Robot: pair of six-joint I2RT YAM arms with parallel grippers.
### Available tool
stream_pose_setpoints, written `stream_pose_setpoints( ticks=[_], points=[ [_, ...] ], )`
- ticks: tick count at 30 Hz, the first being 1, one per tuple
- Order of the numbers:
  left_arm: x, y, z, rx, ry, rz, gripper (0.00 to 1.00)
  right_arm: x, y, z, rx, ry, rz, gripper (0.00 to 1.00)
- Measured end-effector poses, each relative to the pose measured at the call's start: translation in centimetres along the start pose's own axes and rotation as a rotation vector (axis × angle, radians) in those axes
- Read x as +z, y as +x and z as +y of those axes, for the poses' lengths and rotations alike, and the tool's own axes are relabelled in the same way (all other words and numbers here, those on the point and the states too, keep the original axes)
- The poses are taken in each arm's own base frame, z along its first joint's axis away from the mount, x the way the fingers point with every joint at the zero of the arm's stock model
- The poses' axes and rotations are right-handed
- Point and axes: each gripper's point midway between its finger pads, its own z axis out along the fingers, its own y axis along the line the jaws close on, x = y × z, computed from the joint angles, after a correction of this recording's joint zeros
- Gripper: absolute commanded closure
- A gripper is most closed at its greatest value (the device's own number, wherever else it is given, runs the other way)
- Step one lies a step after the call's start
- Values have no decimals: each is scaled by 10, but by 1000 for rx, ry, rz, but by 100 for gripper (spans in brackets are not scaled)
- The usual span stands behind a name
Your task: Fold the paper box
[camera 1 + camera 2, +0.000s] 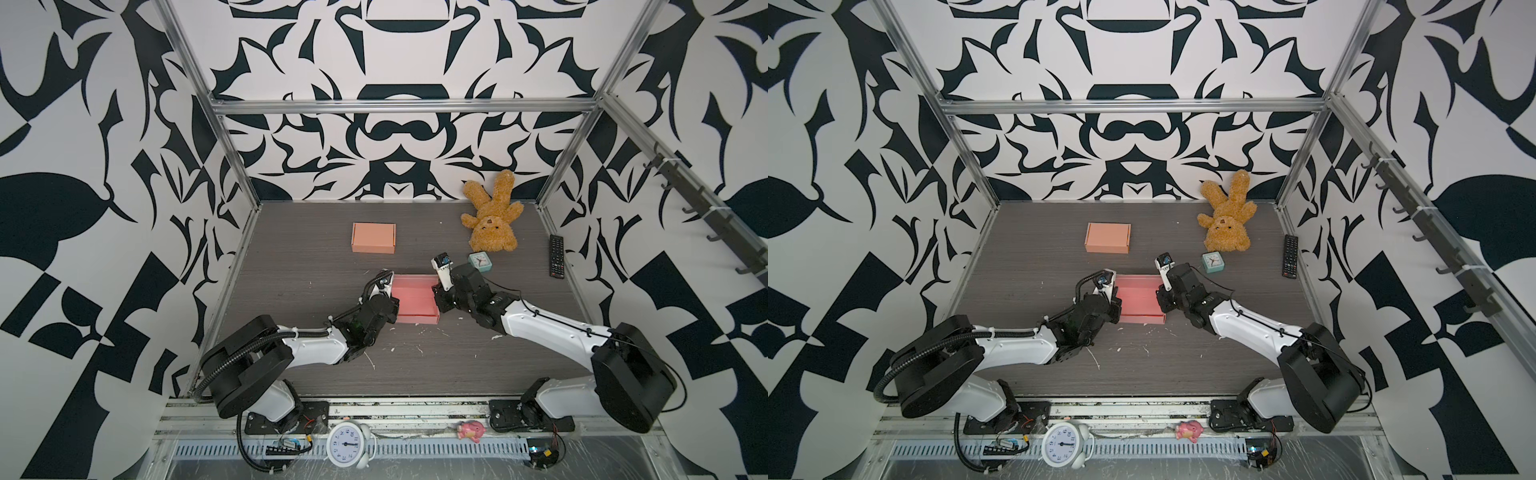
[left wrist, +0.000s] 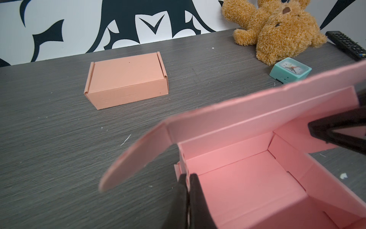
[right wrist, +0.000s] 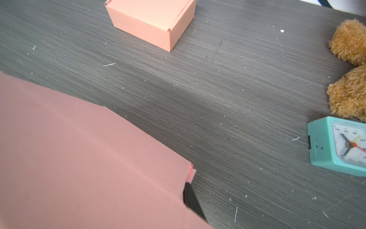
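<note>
- The pink box [image 1: 415, 300] sat open at the middle of both top views on the gray tabletop [image 1: 291, 353], with its lid [image 2: 247, 111] tilted up over the far wall.
- The left tool [image 2: 187, 176] was closed tight on the pink box's left wall, with 1 finger inside and 1 outside.
- The right tool [image 1: 437, 297] stood narrow at the pink box's right side, pinching the lid's side flap. In the right wrist view only 1 finger [image 3: 193, 198] showed, because the lid covered the other.
- A closed peach box [image 1: 373, 237] lay up and to the left of the pink box in both top views, well apart from it.
- A teddy bear [image 1: 492, 218] lay in the upper right against the back wall.
- A teal clock [image 1: 480, 262] sat just below the teddy bear, near the right arm.
- A remote [image 1: 557, 255] lay at the tabletop's right edge.
</note>
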Motion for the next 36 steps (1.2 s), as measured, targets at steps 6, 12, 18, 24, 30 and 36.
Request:
stream_pose_setpoints(
  ticks=[6, 12, 18, 24, 30, 36],
  points=[
    [-5, 8, -1, -2, 4, -12, 94, 1, 5, 2, -10, 1, 4, 82],
    [-8, 21, -5, 6, 9, -1, 94, 2, 15, 4, -18, 1, 19, 82],
    [-13, 28, -7, 4, 20, -4, 94, -3, 19, 6, -25, -6, 15, 81],
    [-14, 33, -7, -10, 26, -5, 94, -7, 21, 11, -25, -26, 12, 75],
    [-12, 38, -10, -24, 30, 0, 94, -11, 28, 12, -11, -42, 21, 63],
    [-13, 40, -11, -30, 30, 3, 94, -17, 34, 13, 4, -54, 27, 50]
  ],
)
